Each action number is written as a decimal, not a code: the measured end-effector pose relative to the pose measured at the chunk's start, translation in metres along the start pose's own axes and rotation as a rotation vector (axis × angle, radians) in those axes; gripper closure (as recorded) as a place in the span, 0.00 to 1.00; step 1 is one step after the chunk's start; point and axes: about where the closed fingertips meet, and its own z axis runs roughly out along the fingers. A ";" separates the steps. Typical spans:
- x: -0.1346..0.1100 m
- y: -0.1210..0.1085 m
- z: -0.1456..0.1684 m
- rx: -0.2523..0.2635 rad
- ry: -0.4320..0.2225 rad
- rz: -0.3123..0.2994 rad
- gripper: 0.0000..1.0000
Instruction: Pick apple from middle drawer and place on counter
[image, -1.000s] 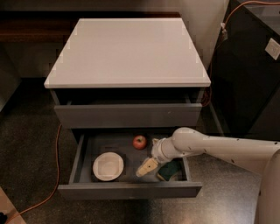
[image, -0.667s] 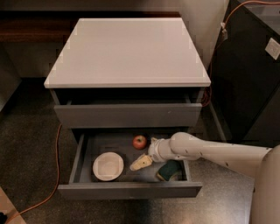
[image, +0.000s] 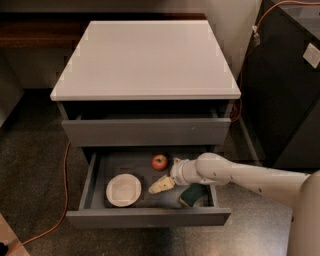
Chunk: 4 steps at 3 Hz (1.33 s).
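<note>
Moved left since a second ago, the gripper (image: 161, 185) sits low in the middle drawer (image: 150, 217), between the white bowl (image: 123, 190) and the green sponge (image: 192, 196); it is open; the apple (image: 159, 162) lies just behind it, not picked up yet; the counter (image: 145, 60) waits above; the upper drawer (image: 145, 131) hangs over the back, so room is tight.

Gripper (image: 161, 185) sits in the middle drawer (image: 150, 218), btwn white bowl (image: 123, 190) and sponge (image: 192, 196). Arm (image: 240, 176) covers the sponge's top at the drawer's right end & runs off past the right edge. Drawer's back strip is hidden under the upper drawer front (image: 145, 131).
</note>
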 end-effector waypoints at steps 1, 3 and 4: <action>0.004 -0.025 0.020 0.001 -0.063 0.058 0.00; -0.003 -0.061 0.057 0.019 -0.080 0.032 0.00; -0.008 -0.071 0.073 0.028 -0.086 0.005 0.00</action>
